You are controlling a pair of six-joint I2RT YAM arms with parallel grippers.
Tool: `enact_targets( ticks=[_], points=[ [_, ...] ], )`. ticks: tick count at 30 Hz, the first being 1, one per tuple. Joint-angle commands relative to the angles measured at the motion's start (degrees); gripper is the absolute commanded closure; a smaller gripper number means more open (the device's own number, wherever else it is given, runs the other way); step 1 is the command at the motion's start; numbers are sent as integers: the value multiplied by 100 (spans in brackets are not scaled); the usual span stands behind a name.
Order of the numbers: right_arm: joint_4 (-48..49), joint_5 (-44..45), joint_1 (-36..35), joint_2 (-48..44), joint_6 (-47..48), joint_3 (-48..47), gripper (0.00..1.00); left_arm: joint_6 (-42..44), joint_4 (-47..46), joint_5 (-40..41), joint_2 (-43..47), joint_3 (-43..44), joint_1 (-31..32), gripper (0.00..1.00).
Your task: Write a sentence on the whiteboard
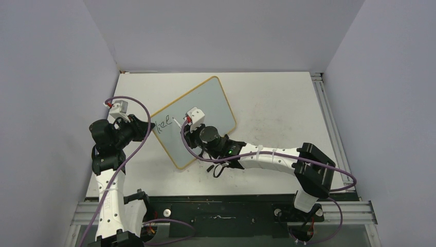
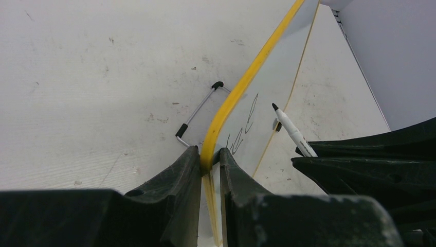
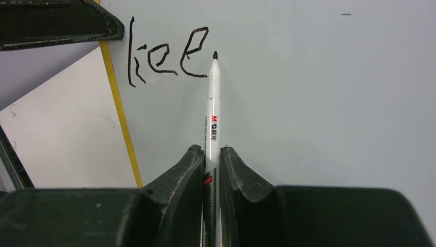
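Note:
The whiteboard (image 1: 212, 100) lies tilted on the table, pale grey with a yellow rim. Black letters "kee" (image 3: 165, 55) stand near its left edge as the sentence's only words. My left gripper (image 2: 210, 157) is shut on the whiteboard's yellow rim (image 2: 234, 98) at the left corner. My right gripper (image 3: 211, 154) is shut on a white marker (image 3: 213, 105), whose black tip sits just right of the last "e", close to the board. In the top view the right gripper (image 1: 189, 129) hovers over the board's middle, the left gripper (image 1: 148, 125) at its left edge.
A bent wire leg with black ends (image 2: 198, 109) sticks out under the board's rim. The scuffed white table (image 1: 277, 110) is bounded by grey walls on three sides. A metal rail (image 1: 325, 113) runs along the table's right edge.

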State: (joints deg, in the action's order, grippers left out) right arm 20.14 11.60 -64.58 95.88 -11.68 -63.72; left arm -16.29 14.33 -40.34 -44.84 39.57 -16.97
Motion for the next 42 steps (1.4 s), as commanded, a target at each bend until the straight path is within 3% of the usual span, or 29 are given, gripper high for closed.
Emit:
enact_targets(
  ticks=[1,24,42],
  points=[
    [215,2,66,24,81,-350,95,120,31,114,32,225,1,100],
    [-67,-181,121,346,-2,-576,95,118,26,105,29,227,-2,100],
    [-318,-151,-90,44,-383,335,95,119,26,123,60,222,11,100]
  ],
)
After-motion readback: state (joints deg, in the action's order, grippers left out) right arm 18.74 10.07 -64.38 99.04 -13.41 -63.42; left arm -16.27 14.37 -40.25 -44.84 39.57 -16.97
